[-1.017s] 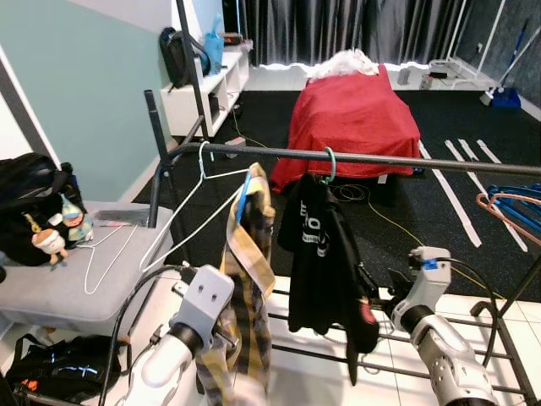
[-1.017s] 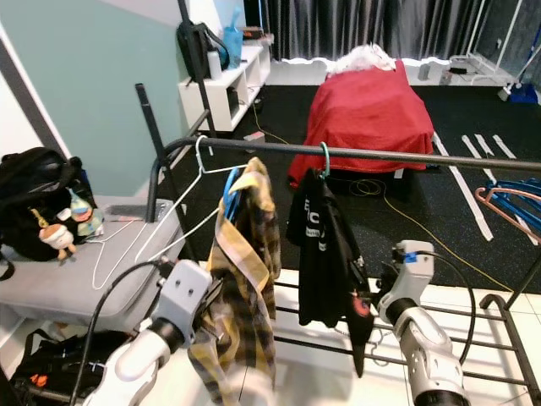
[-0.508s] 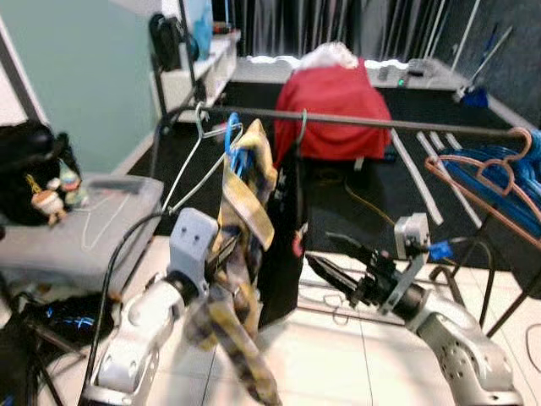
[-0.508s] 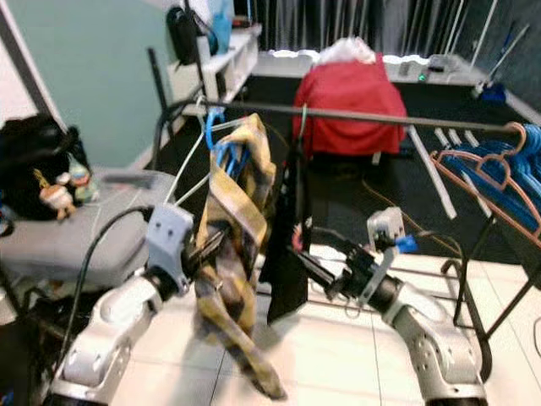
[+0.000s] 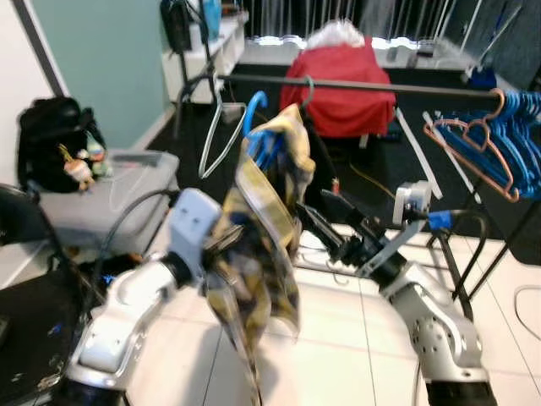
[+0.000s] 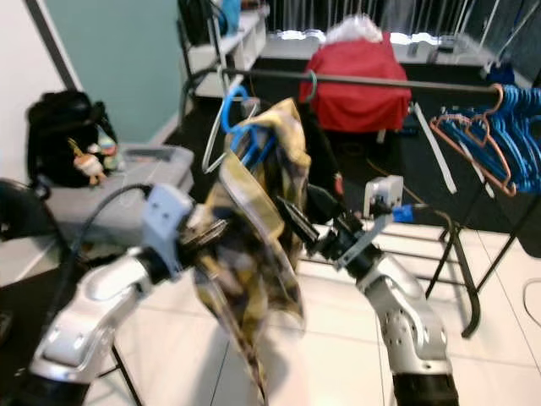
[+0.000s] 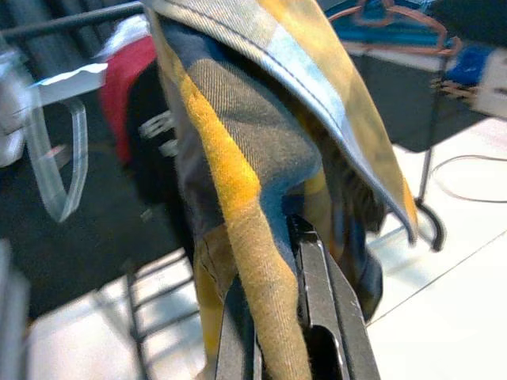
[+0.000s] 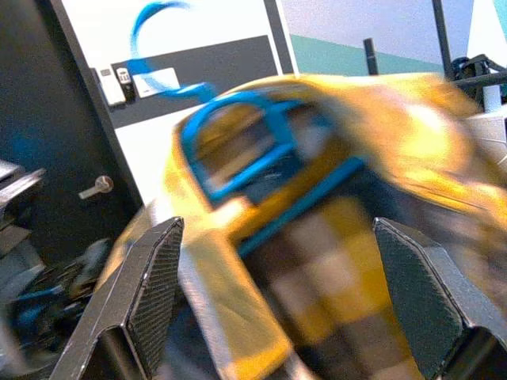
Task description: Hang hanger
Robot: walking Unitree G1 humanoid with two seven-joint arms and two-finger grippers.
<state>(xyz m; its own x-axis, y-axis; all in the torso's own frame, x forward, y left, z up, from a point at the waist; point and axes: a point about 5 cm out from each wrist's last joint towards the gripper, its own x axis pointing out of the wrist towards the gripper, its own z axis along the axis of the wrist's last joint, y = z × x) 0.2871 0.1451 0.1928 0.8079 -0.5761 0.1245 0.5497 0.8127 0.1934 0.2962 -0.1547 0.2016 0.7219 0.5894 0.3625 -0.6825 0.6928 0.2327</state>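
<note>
Lifted off rail, blue hanger [image 5: 256, 127] with plaid shirt [image 5: 262, 245]; left claw [image 7: 273, 317] pinching shirt; right claw [image 8: 277, 309] open

A blue plastic hanger [image 5: 258, 135] carried a yellow-and-grey plaid shirt [image 5: 262, 245] and hung in the air below and in front of the dark metal clothes rail [image 5: 355, 85], its curved hook [image 6: 237, 95] free of that rail. The shirt draped off the hanger's shoulders, collar uppermost, and its blurred tail trailed down well beneath the rail toward the floor. A fold of the plaid cloth was pinched between the closed fingers of the left claw [image 7: 277, 317], on the near side of the rail.
</note>
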